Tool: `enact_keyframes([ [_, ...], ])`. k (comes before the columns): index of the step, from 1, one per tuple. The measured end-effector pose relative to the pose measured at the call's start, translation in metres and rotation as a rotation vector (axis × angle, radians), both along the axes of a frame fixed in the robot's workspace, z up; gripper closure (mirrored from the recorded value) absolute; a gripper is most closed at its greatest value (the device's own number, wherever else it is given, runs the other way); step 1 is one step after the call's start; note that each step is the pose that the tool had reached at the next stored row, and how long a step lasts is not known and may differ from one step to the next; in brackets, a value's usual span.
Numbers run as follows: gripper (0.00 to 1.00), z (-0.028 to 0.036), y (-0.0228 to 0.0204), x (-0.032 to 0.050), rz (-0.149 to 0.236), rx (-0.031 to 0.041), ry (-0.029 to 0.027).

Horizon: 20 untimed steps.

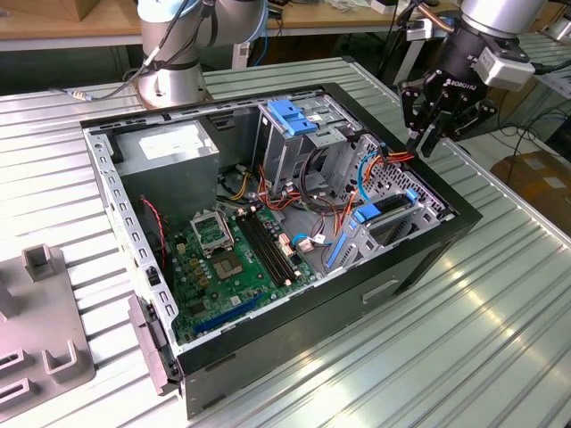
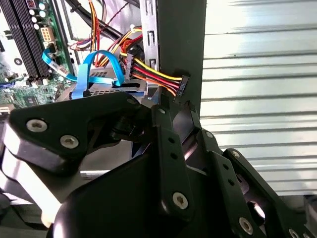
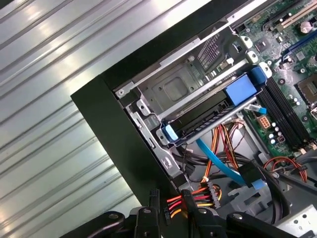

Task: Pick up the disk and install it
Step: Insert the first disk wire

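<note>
One table [image 1: 500,339]: ribbed metal, carrying all you see
Computer case [image 1: 294,343]: lies in the table's middle with its open side up, one corner pointing at the table's near edge
Arm base [image 1: 169,80]: stands at the table's far edge, just behind the case
Grey fixture [image 1: 45,330]: at the table's edge on the exterior view's left, well apart from the case
Motherboard [image 1: 232,259]: flat on the case floor
Disk [image 3: 203,116]: your drive in its blue carrier sits inside the metal cage, at the case's corner on the exterior view's right, against the side wall
Gripper [image 1: 425,147]: hangs over the case's rim beside that cage
Jaws: part open around the power plug
Power plug [image 2: 182,85]: black, with red, yellow and black wires trailing back into the case
</note>
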State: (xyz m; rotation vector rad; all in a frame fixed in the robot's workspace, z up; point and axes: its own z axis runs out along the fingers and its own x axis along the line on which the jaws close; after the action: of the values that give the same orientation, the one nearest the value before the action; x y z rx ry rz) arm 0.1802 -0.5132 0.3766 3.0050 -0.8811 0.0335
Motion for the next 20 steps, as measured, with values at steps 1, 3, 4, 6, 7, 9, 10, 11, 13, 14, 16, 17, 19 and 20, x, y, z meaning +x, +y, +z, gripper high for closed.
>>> enact_keyframes([
  [1, 0.69, -0.0013, 0.0011, 0.0008, 0.017, 0.0001, -0.0006],
  [3, 0.69, -0.0025, 0.0042, 0.0035, 0.025, 0.0000, -0.0007],
  [4, 0.69, -0.0030, 0.0048, 0.0038, 0.028, -0.0001, -0.0007],
  [6, 0.69, -0.0050, 0.0055, 0.0039, 0.034, 0.0000, -0.0016],
  [7, 0.69, -0.0059, 0.0057, 0.0039, 0.036, -0.0001, -0.0023],
  [9, 0.69, -0.0082, 0.0063, 0.0041, 0.042, -0.0002, -0.0030],
  [10, 0.69, -0.0091, 0.0068, 0.0046, 0.045, -0.0001, -0.0031],
  [11, 0.69, -0.0095, 0.0072, 0.0052, 0.047, 0.0000, -0.0031],
  [13, 0.69, -0.0102, 0.0080, 0.0069, 0.050, -0.0001, -0.0031],
  [14, 0.69, -0.0103, 0.0080, 0.0070, 0.050, -0.0001, -0.0031],
  [16, 0.69, -0.0105, 0.0081, 0.0070, 0.050, -0.0002, -0.0031],
  [17, 0.70, -0.0110, 0.0081, 0.0070, 0.050, 0.0001, -0.0031],
  [19, 0.77, -0.0111, 0.0081, 0.0070, 0.050, -0.0003, -0.0032],
  [20, 0.83, -0.0111, 0.0081, 0.0070, 0.050, -0.0002, -0.0032],
])
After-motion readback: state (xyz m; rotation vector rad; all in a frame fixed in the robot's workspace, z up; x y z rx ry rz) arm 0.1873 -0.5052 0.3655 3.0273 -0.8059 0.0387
